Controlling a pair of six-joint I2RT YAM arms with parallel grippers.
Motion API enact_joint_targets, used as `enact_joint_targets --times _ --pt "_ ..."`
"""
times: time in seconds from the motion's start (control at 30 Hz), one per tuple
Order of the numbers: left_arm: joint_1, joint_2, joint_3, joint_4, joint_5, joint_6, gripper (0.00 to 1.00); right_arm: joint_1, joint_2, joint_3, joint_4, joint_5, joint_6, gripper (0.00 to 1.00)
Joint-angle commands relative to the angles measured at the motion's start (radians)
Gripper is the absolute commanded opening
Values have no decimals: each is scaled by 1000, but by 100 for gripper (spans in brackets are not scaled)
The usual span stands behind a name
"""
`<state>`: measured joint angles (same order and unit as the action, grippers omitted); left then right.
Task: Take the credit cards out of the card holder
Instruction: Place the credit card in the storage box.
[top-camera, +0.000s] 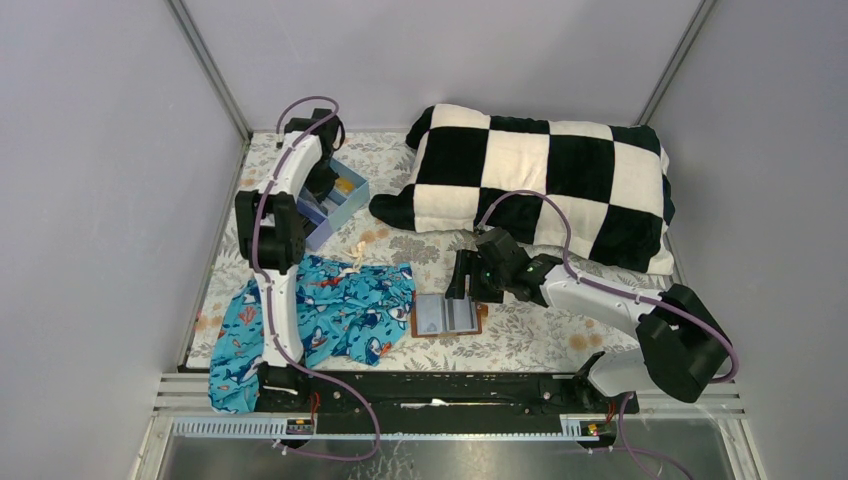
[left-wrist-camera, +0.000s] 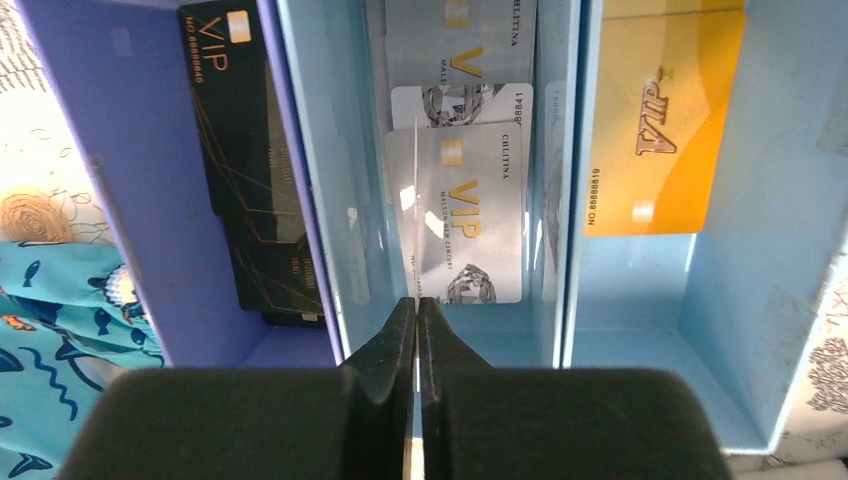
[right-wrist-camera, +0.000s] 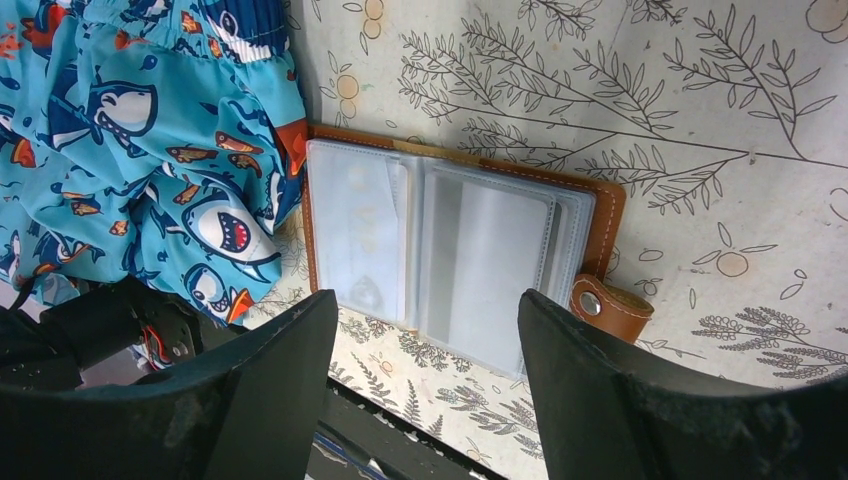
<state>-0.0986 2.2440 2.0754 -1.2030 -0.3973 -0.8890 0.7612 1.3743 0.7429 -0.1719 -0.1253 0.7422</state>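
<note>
Left hand (left-wrist-camera: 415, 322) pinched shut on one credit card (left-wrist-camera: 413, 200), held edge-on over the blue divided tray (left-wrist-camera: 300, 150).
Right hand (right-wrist-camera: 427, 305) hangs wide open and empty just above the card holder (right-wrist-camera: 450, 250), which lies open on the bench (right-wrist-camera: 600, 100); the tray stands well apart from it. Best released low, centred over the silver cards (left-wrist-camera: 470, 210), clear of both dividers.

Left pincer (left-wrist-camera: 417, 302) pinches a credit card (left-wrist-camera: 413, 200) edge-on, arm stretched far; right pincer (right-wrist-camera: 425, 305) gapes wide.
</note>
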Motion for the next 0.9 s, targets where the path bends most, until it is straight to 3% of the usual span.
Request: enact_joint_targets --times 0.0,0.33,0.4,0.63,0.77,0.87 --pt "4 10 25 24 30 -12 5 8 7 33 23 -15 -17 74" --pt "2 -57 -24 106 75 17 29 9 -13 16 30 -12 -12 74" --pt "0 -87 -34 133 85 33 40 9 -17 17 29 -13 -14 74" --pt "-5 -278 -97 219 133 93 48 8 -63 -8 38 -3 0 74" --pt "-40 -475 -280 379 275 169 50 7 -94 -28 39 18 6 74" --pt "-93 -644 -480 523 389 203 60 7 -119 -53 55 19 19 74"
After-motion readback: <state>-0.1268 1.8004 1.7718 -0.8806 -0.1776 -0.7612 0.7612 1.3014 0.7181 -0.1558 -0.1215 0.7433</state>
